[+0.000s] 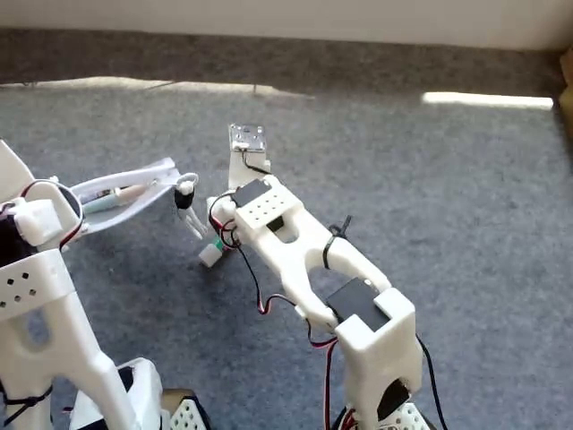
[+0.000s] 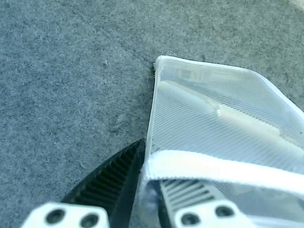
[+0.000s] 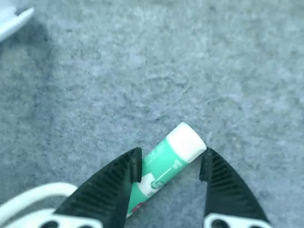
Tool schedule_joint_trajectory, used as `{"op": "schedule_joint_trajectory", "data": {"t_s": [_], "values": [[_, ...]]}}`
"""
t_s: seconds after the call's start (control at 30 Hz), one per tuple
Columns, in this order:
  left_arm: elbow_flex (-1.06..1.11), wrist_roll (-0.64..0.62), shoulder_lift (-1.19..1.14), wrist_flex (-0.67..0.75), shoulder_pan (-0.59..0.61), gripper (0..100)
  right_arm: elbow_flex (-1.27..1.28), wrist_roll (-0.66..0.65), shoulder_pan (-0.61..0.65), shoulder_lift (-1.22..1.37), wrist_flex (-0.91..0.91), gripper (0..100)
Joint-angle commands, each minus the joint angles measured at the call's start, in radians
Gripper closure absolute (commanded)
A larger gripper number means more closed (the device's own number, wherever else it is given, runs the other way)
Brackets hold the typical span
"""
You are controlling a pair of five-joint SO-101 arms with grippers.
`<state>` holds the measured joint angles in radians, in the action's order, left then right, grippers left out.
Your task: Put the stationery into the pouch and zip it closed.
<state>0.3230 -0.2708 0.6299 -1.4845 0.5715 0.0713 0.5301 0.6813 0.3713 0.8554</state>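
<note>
So at this point your left gripper [image 2: 151,166] was clamped down on the thick white band along the edge of the see-through white mesh pouch [image 2: 218,123], one black ribbed finger [image 2: 114,185] on the outside and the other showing through the mesh. The pouch was held up above the grey carpet [image 1: 448,197] over on the left side, stretching away from that arm toward the middle. You could already see a long pale pen-shaped item [image 2: 209,107] lying inside it, though I couldn't tell exactly what it was.

Your right gripper [image 3: 171,159] was down low over the carpet with its fingers spread apart, straddling the green-and-white plastic glue stick [image 3: 164,168]. The stick lay flat and at a slant between them, white cap pointing away from the wrist. One fingertip [image 3: 135,164] looked right up against the stick's side, while the other had a gap next to it, so nothing was gripped. From the high view the stick [image 1: 212,252] sat near the pouch's [image 1: 125,193] end, just apart from it.
</note>
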Motion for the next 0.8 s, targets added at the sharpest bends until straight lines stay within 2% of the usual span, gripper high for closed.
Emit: {"op": "schedule_joint_trajectory", "data": {"t_s": [0.0, 0.77], "values": [[-0.019, -0.008, 0.002, 0.023, 0.012, 99, -0.035, -0.017, -0.024, -0.007, -0.010, 80.7], [-0.019, -0.006, 0.002, 0.023, 0.012, 99, -0.027, -0.020, -0.031, -0.001, -0.015, 80.7]]}}
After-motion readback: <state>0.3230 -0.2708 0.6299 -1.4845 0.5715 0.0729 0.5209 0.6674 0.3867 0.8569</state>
